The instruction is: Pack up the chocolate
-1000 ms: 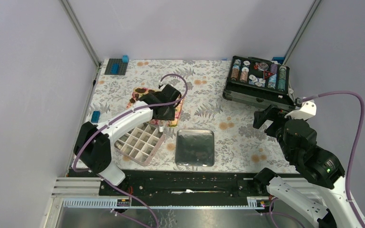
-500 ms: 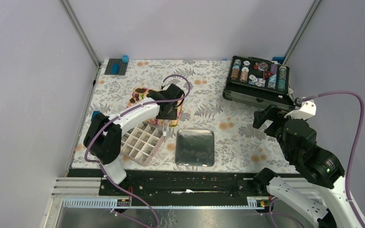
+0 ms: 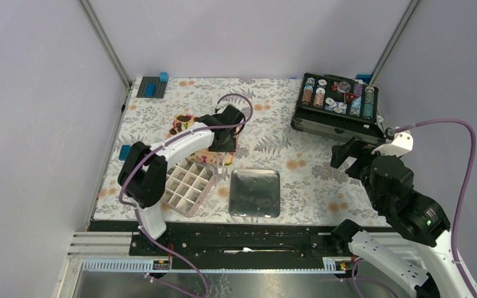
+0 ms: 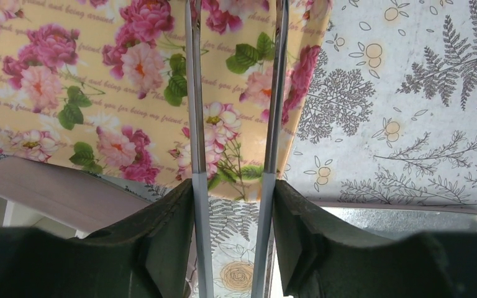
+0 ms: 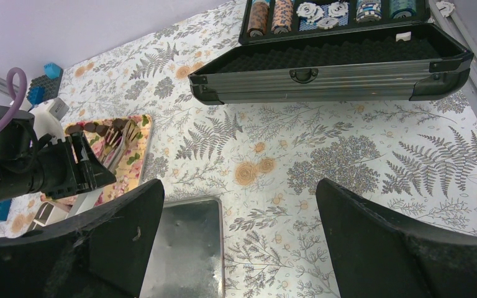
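Several dark brown chocolate pieces (image 3: 182, 119) lie at the far end of a yellow floral tray (image 3: 175, 131); they also show in the right wrist view (image 5: 102, 128). The pink gridded box (image 3: 186, 184) stands just in front of the tray. My left gripper (image 3: 222, 150) is shut on metal tongs (image 4: 194, 124), whose blades reach over the floral tray's near right corner (image 4: 68, 74); their tips show in the right wrist view. No chocolate shows between the blades. My right gripper (image 3: 348, 155) is open and empty, held high at the right.
A shallow metal tray (image 3: 255, 193) lies right of the box. An open black case of striped poker chips (image 3: 335, 105) stands at the back right. Blue blocks (image 3: 152, 85) sit at the back left corner, and one (image 3: 125, 151) at the left edge.
My left arm has swung right and back, carrying the tongs from over the pink box's far edge to the floral tray's near right corner. The right arm has not moved.
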`<state>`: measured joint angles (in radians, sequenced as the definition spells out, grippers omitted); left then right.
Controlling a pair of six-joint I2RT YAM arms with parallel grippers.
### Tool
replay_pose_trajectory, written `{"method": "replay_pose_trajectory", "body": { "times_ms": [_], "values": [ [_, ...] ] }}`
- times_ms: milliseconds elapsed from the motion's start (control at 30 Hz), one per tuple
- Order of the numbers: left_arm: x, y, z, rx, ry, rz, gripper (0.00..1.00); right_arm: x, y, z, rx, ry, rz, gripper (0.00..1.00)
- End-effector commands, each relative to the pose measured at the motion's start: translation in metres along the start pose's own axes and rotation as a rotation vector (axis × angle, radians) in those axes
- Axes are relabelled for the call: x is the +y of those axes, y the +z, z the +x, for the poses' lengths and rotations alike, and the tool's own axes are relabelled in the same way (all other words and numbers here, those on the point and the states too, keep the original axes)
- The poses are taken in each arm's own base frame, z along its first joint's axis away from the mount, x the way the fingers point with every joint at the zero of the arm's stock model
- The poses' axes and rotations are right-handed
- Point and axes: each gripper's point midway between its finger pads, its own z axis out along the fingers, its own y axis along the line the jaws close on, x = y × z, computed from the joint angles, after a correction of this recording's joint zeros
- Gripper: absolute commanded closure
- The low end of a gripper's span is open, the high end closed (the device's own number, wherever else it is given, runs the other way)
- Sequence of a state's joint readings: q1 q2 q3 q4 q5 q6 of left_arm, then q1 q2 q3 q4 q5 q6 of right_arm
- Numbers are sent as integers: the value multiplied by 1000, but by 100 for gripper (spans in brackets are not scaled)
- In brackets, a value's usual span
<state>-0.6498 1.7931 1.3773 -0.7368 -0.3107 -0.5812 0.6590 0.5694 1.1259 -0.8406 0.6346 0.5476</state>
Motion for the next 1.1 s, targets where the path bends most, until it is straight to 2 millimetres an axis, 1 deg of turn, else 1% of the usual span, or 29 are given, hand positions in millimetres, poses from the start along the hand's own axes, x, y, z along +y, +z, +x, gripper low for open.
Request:
{"method": "replay_pose_trajectory", "body": {
  "times_ms": [0, 100, 167, 333, 433, 633, 800, 833, 933, 1067],
  "values": [
    [-11, -5, -29, -60, -37, 33, 52, 0, 1, -3, -13, 11, 6, 0],
    [-10, -3, -30, -55, -35, 25, 52, -1, -1, -4, -17, 13, 3, 0],
    [-10, -3, -29, -52, -36, 24, 54, -1, -1, -4, -19, 14, 3, 0],
    [-8, -4, -25, -47, -37, 26, 68, -1, -1, -5, -20, 16, 1, 0],
    [-6, -13, -26, -51, -41, 37, 72, 0, -2, -5, -20, 18, -3, 0],
    [-1, -42, -20, -51, -36, 88, 78, 0, -3, -5, -21, 24, -5, 0],
    [6, -74, -16, -73, -34, 144, 80, 2, -1, -5, -15, 23, -9, 0],
    [9, -82, -15, -80, -33, 150, 80, 3, -1, -5, -16, 22, -11, 0],
    [22, -98, -8, -82, -30, 142, 82, 6, 0, -6, -15, 20, -17, 0],
    [40, -118, 7, -70, -29, 126, 83, 7, 1, -6, -17, 19, -19, 0]
  ]
}}
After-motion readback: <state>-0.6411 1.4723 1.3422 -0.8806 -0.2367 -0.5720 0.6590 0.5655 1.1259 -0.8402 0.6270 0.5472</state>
